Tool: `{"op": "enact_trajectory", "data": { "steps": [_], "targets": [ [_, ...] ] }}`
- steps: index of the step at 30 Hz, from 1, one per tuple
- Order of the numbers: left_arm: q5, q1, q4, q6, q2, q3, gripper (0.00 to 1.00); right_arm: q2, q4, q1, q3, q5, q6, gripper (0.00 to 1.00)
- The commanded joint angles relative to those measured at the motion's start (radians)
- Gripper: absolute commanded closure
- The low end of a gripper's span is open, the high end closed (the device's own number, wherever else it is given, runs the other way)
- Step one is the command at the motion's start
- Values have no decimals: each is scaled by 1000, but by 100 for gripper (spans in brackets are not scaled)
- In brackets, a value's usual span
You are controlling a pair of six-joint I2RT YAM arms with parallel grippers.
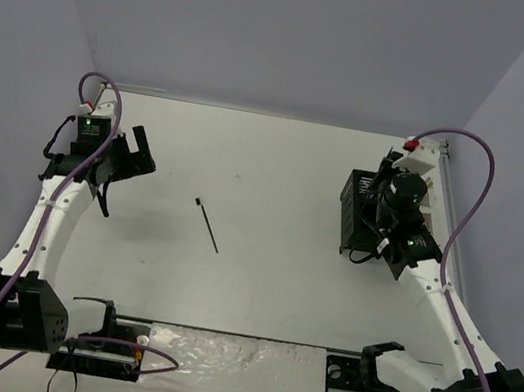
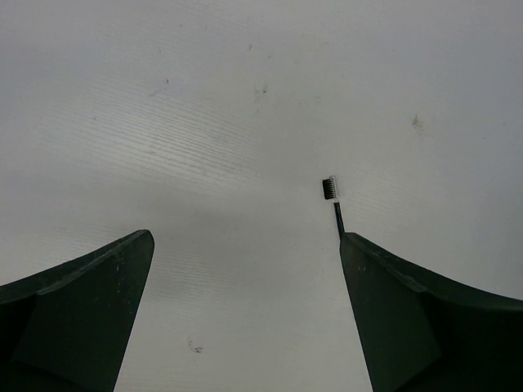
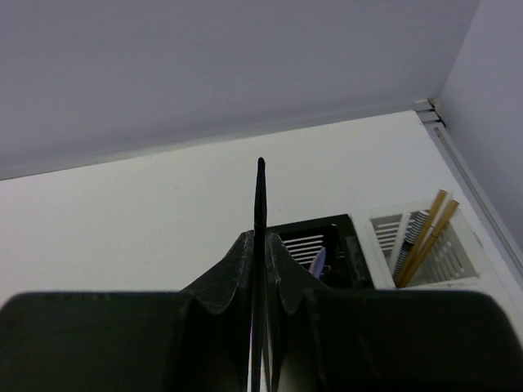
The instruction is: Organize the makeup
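Right gripper (image 3: 260,247) pinching one pencil (image 3: 261,189); two sticks (image 3: 426,233); one brush (image 1: 207,225).

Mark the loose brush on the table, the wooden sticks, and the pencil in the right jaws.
loose brush (image 1: 207,226): top view, mid-handle.
wooden sticks (image 3: 420,237): right wrist view, mid-shaft.
black pencil (image 3: 260,200): right wrist view, shaft below the tip.

No writing, label, brand, number or sign can be read anywhere from where I stand.
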Motion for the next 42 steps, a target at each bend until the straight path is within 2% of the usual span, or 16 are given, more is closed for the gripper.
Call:
{"op": "enact_trajectory", "data": {
  "steps": [1,6,12,15,21,27,31,34,36,37,39,42],
  "targets": [
    [1,3,39,-1,-25,47,3,-28,332,-102,-108,43,-25,100],
    [1,1,39,-1,-22,47,3,8,520,-164,-199,34,-59,100],
    [5,1,39,-2,-20,49,3,47,620,-186,-261,-21,-61,100],
    [5,3,39,-2,-22,47,3,65,643,-188,-285,-51,-59,100],
    [8,1,39,-7,-26,46,3,56,598,-185,-301,-110,-40,88],
    [-46,-59,9,-29,-37,39,3,-21,434,-185,-277,-177,-18,64],
    [-119,-159,-40,-87,-43,38,3,-86,275,-183,-228,-208,15,44],
    [-226,-284,-61,-167,-32,27,3,-133,124,-183,-154,-227,70,28],
    [-256,-352,-49,-210,-22,3,3,-138,56,-183,-112,-235,100,21],
    [-270,-390,-26,-264,-9,-15,3,-135,-28,-183,-59,-245,115,13],
    [-334,-491,-5,-321,24,-40,3,-136,-125,-183,-21,-275,142,6],
    [-448,-615,18,-412,81,-44,3,-163,-160,-183,-14,-316,175,0]
  ]
}}
